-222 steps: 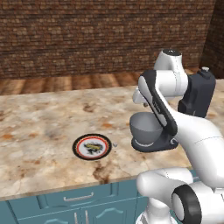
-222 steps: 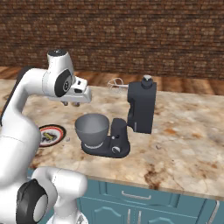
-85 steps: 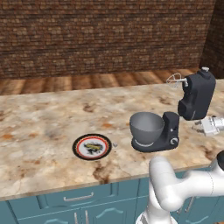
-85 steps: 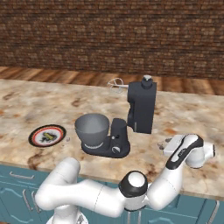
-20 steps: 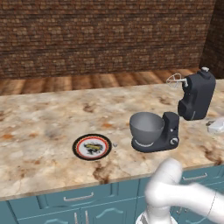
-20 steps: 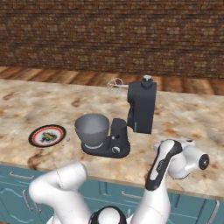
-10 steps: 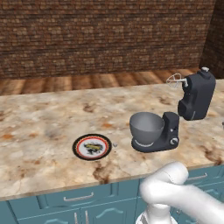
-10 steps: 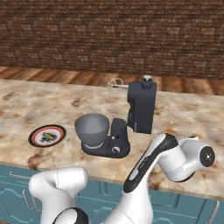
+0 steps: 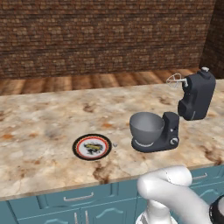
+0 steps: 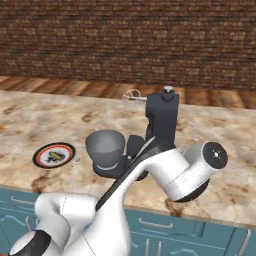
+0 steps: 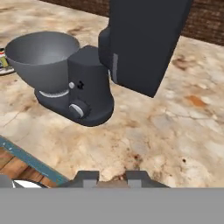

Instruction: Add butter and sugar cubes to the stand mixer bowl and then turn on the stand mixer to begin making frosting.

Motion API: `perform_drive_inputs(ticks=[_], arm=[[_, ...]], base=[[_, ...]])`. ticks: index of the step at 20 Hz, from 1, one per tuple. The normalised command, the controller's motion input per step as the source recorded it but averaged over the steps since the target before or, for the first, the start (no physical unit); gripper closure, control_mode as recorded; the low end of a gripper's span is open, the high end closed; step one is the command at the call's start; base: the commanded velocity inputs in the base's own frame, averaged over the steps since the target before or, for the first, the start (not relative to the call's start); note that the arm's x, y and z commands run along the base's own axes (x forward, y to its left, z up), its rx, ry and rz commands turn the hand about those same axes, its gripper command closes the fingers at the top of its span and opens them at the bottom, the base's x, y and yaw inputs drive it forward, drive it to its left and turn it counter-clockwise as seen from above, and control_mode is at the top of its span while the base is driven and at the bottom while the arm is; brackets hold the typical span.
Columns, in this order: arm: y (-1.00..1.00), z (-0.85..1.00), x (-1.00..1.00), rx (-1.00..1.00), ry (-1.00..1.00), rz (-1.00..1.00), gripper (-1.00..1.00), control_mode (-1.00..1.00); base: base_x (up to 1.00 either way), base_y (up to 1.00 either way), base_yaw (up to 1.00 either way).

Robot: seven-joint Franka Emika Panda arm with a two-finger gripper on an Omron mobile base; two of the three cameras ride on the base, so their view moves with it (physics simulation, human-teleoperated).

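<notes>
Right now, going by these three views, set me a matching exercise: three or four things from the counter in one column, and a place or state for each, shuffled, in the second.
Things:
1. stand mixer bowl
2. plate
3. mixer head
4. small knob

Places or states:
A. tilted back, wire whisk lifted clear
B. flat on the counter, left of the mixer in the left base view
C. low on the side of the mixer's column, near its base
D. seated on the mixer's base, empty inside

Pairs: 1-D, 2-B, 3-A, 4-C
</notes>
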Motion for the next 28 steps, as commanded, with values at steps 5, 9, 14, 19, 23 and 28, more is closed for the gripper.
perform_drive_inputs(ticks=[5, 9, 14, 19, 23, 28], arm=[[0.95, 0.33, -0.60, -0.11, 0.24, -0.02, 1.00, -1.00], [0.98, 0.32, -0.43, -0.09, 0.25, -0.01, 1.00, -1.00], [0.99, 0.25, -0.28, -0.06, 0.25, -0.01, 1.00, -1.00], [0.85, 0.21, -0.09, -0.03, 0.18, -0.02, 1.00, -1.00], [0.74, 0.21, 0.00, -0.02, 0.12, -0.03, 1.00, -1.00], [0.58, 0.13, 0.19, 0.00, 0.04, -0.05, 1.00, -1.00]], base=[[0.00, 0.00, 0.00], [0.00, 0.00, 0.00], [0.00, 0.00, 0.00], [0.00, 0.00, 0.00], [0.00, 0.00, 0.00], [0.00, 0.00, 0.00]])
